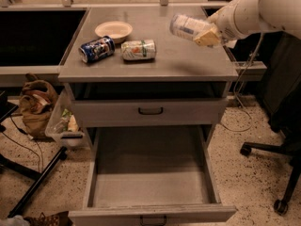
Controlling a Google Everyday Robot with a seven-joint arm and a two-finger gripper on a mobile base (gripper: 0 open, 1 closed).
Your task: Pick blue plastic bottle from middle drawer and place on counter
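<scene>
Gripper sat over the far-right part of the counter, hanging off the white arm that came in from the right edge. I saw the fingers clamped narrow around the blue plastic bottle, gripping its right end. The bottle lay roughly on its side with the free end pointing left. It looked held clear of the surface, with a soft shadow on the counter below it.

The middle drawer was pulled all the way out toward me, and I saw only its flat grey floor and low side walls. The upper drawer above it, with the black curved handle, was pushed in nearly flush.

On the left half of the counter, the dark blue can and the white-and-green can both lay on their sides just beside each other, blue one to the left. A shallow pale bowl sat just behind them, farther from me. All three were well apart from the bottle and the gripper.

On the floor to the left of the cabinet were a brown bag and a clear plastic bin with some clutter in it, tucked against the cabinet side. On the right was the dark base of an office chair, with its casters on the speckled floor.
</scene>
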